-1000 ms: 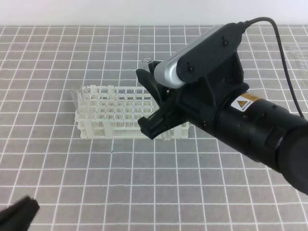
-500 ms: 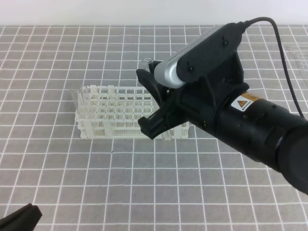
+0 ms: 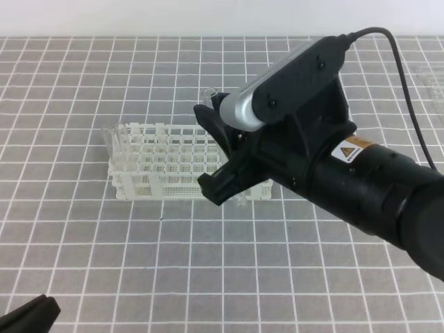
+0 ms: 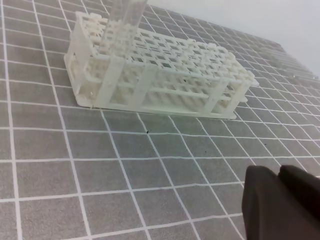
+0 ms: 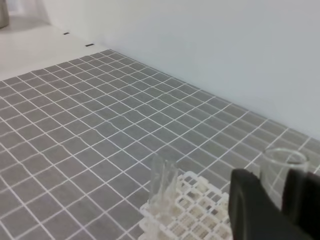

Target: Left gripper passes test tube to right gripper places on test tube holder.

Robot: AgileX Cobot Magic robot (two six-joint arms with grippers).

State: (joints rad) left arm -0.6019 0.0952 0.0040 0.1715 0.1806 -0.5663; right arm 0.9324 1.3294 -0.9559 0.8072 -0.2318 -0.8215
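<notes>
"Where was the tube?"

"The right gripper had it. Its fingers were closed most of the way round the tube. The open rim poked up near the middle of the frame, and the round end hung at the right end of the rack."

"And the left gripper?"

"It sat low in the bottom left corner of the frame, well away from the rack. Its fingers were pressed shut and held nothing."

"What could have gone wrong?"

"I think the tube could have missed its hole. It leaned a bit, and the holes were small. If the round end hit a white bar, the tube might have slipped in the fingers or pushed the rack along the tabletop. Two other tubes already stood at the left end, but they were far off, so a bump there seemed unlikely."

"What changed from the earlier frame?"

"The right gripper had dropped a little and slid a bit left. The left gripper had pulled back lower into the corner. The rack had not moved."
</notes>
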